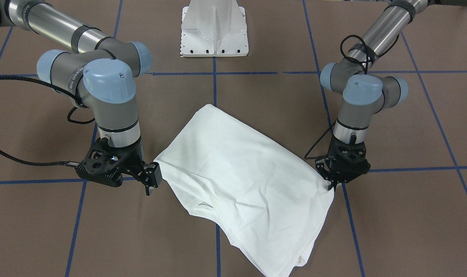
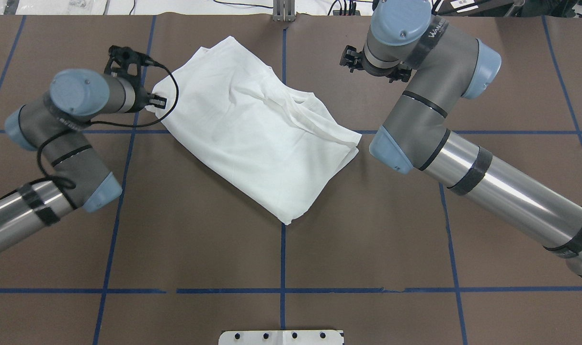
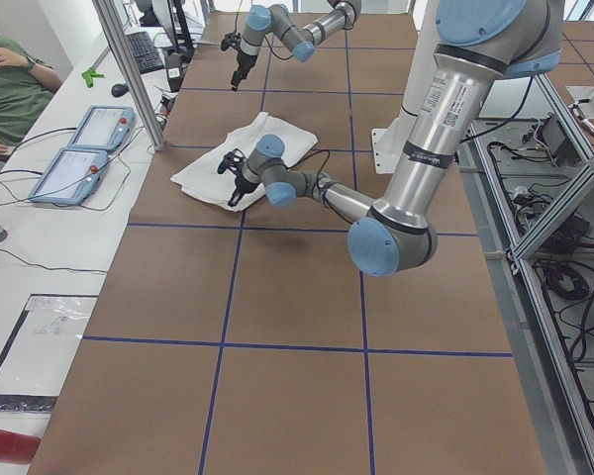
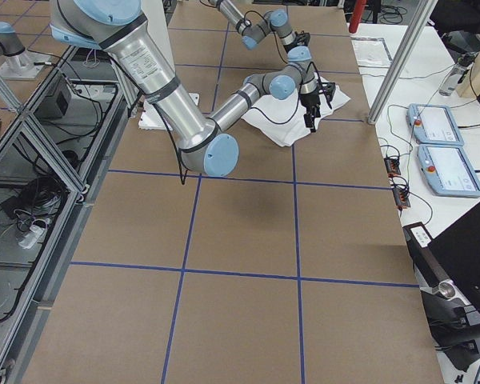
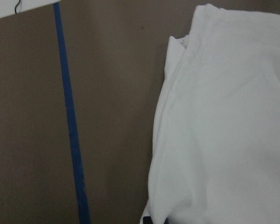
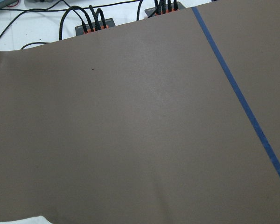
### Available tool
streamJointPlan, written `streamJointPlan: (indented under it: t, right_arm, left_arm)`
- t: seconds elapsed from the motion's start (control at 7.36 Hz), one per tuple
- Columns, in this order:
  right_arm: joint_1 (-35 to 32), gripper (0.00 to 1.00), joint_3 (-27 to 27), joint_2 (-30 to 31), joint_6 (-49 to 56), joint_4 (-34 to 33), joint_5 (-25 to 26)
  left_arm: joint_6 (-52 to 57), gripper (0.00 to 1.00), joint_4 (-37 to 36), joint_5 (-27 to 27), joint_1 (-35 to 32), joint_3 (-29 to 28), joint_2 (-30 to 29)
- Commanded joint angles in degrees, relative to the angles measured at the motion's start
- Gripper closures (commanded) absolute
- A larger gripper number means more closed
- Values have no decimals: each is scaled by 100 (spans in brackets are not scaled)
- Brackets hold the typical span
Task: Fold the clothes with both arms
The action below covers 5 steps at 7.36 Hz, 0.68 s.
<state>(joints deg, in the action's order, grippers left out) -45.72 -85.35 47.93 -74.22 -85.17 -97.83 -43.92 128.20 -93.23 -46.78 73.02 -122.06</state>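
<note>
The left end effector (image 1: 332, 185) is being seen closed on a corner of the shirt (image 1: 241, 169), with the cloth drawn to a point at its fingertips. In the left wrist view only a dark sliver of it is being shown at the bottom edge. The right end effector (image 1: 152, 181) is being held raised off the surface (image 1: 279, 100), just beside the shirt's opposite edge. It is being held wide open. Whether it is touching the cloth cannot be told.

The shirt is lying rumpled in a slanted oblong between the two arms, near the middle of the surface. One end is being cut off by the front view's bottom edge, and the sleeves are being lost among the folds. The blue tape lines (image 1: 214, 84) are being partly covered by it. The white pedestal (image 1: 215, 30) is standing well apart, on the robot's side. A seated person (image 3: 10, 79) is being shown near two tablets (image 3: 74, 168) in the left side view.
</note>
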Motion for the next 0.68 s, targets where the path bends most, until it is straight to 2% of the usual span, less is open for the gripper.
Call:
streamJointPlan:
  t: [0.0,0.14,0.27,0.41,0.54]
  right_arm:
    - [55,0,-60,-21,-31,0,0]
    - [107,0,-113,-21,-118,0,0]
    - [168,0,-131,-56,-180,9,0]
    - [300,0,-113,-117,-398,0,9]
    - [414,0,-78,-205,-626,0,44]
  left_arm:
    - [207,100,47,250,-339,-1906,-1577]
    - [226,100,247,314,-418,-2263,-1776]
    - [522,87,336,280,-567,-2266,-1760]
    - [786,1,615,70,-656,-2205,-1699]
    - [814,0,731,-480,-778,-1857,-1411]
